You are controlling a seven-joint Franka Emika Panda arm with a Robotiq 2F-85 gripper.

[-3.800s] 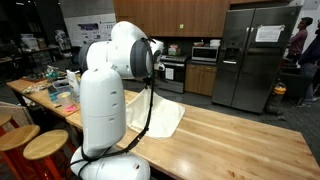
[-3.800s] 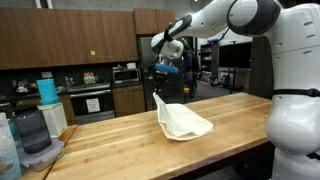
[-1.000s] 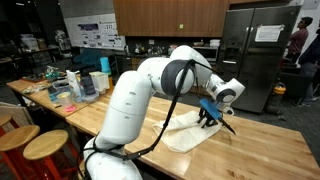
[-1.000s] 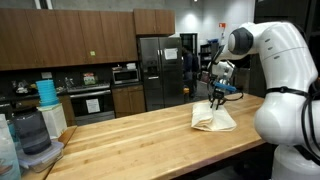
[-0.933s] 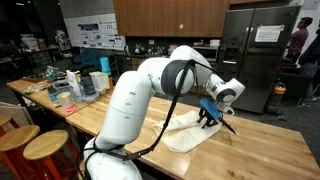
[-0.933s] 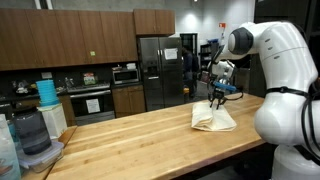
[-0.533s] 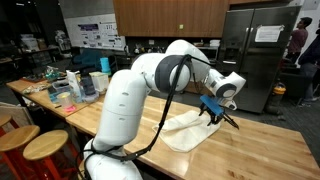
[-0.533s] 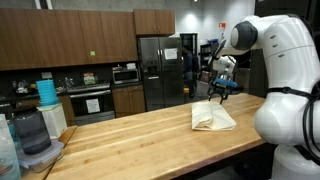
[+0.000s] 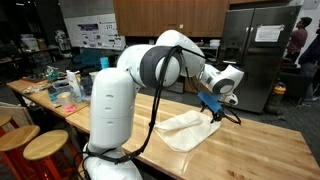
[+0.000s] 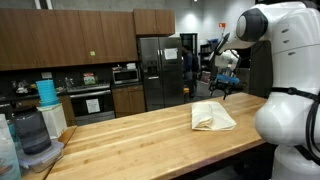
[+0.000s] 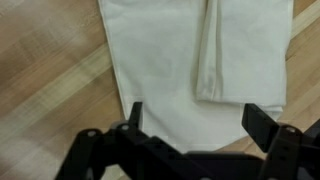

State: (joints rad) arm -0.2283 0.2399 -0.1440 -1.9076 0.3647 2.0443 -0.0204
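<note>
gripper (image 11: 198,122) hangs with fingers spread wide, holding nothing, above the folded white cloth (image 11: 160,60), which lies flat on the wooden countertop (image 9: 255,145) right of centre in both exterior views; the fold looks laid, and the fingers are already clear of the cloth

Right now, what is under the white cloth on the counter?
The white cloth lies flat on the wooden tabletop, which shows bare beside it. A folded strip lies on top. Whatever might be beneath is covered; no bulge shows.
</note>
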